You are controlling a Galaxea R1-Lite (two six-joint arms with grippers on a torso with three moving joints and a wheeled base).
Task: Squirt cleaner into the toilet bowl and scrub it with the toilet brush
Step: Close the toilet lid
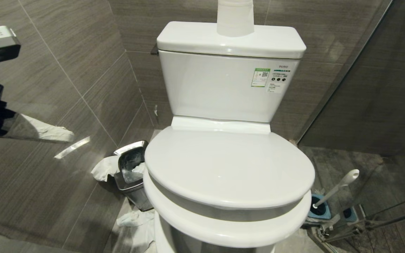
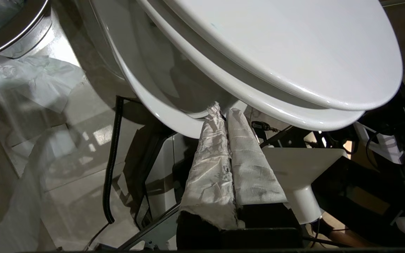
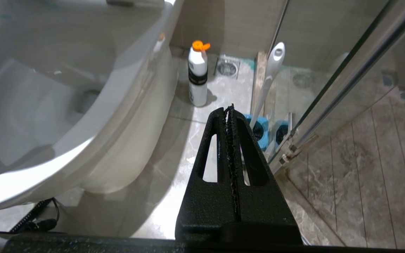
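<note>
The toilet bowl [image 1: 223, 230] stands in the middle with its white lid [image 1: 227, 165] and seat partly raised, so the basin is open to view beneath them. My left gripper [image 2: 223, 111], its fingers wrapped in white cloth, is shut and empty, with its tips out to the left of the toilet. The toilet brush [image 1: 336, 189] leans in a blue holder [image 1: 320, 209] on the floor to the right. My right gripper [image 3: 230, 110] is shut and empty, low beside the bowl, pointing toward the brush [image 3: 271, 77]. A white bottle with an orange cap [image 3: 198, 73] stands on the floor nearby.
A steel waste bin [image 1: 132, 172] with crumpled paper around it sits left of the toilet. A paper roll [image 1: 235, 17] stands on the tank. A glass shower partition [image 1: 381, 88] closes off the right side, just behind the brush. A floor drain [image 3: 227, 66] lies past the bottle.
</note>
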